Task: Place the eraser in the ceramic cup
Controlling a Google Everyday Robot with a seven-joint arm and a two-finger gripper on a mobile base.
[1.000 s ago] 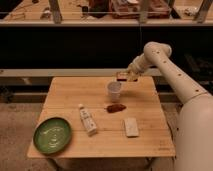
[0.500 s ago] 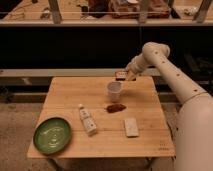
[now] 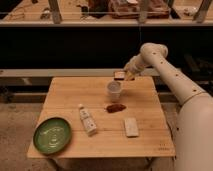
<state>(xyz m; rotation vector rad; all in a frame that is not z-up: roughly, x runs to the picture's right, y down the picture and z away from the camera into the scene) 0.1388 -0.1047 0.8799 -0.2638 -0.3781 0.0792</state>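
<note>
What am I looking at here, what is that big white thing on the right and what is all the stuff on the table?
The big white thing is a robot arm. It reaches in from the right, and at its end sits the gripper, a two-fingered clamp. There is only one view, taken from above and in front of a wooden table; where the camera is mounted I cannot say.

The gripper is shut on the eraser, a small dark block, and holds it in the air just above and behind the ceramic cup, a plain white cup near the table's far edge.

Also on the table: a green round plate at the front left, a small white tube or bottle lying beside it, a dark reddish-brown lump just in front of the cup, and a flat pale rectangle at the front right.
</note>
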